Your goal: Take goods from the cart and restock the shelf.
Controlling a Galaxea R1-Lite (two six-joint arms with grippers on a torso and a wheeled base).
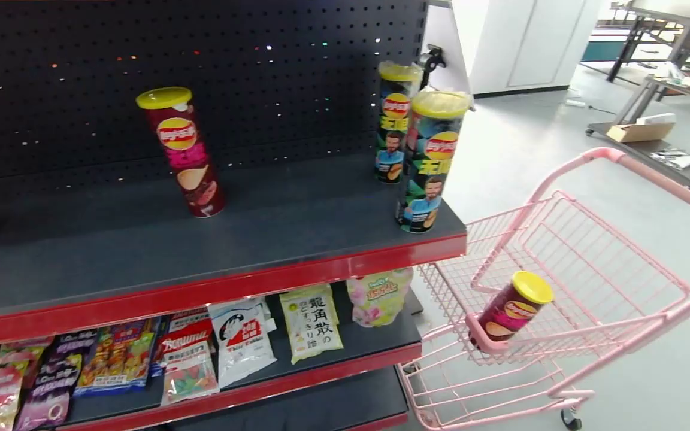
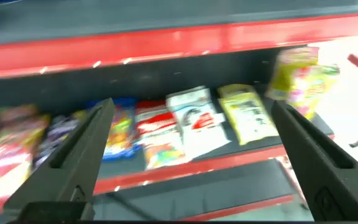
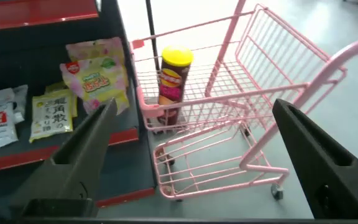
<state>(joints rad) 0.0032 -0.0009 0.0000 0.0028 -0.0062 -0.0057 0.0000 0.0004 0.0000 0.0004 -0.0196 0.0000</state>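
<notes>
Looking down from the head camera, you have the pink cart (image 1: 605, 154) just beside the right end of the shelf (image 1: 261, 275), and one maroon chip can (image 1: 513, 311) with a yellow lid sits in its upper basket, in the corner nearest the shelf. That can leans in the head view and looks closer to upright in the right wrist view, so you cannot tell its exact tilt. Your right gripper (image 3: 194, 102) hangs in the air with its two dark fingers spread wide apart and nothing between them; the cart and its can lie beyond it, well apart from the fingertips. Your left gripper (image 2: 192, 104) is likewise spread wide and holds nothing, facing the lower shelf board, where snack bags lie in a row. On the top board a second maroon can (image 1: 183, 152) stands alone toward the left of the middle, near the pegboard back wall. Two green-and-blue cans stand at the right end: the rear can (image 1: 394, 123) close to the back wall, the front can (image 1: 432, 161) near the red front edge, the pair just beside each other. Below, a white bag (image 1: 240, 341), a pale yellow bag (image 1: 311, 323) and a green-and-pink bag (image 1: 379, 293) lie side by side on the lower board's right part, with darker bags farther left.
</notes>
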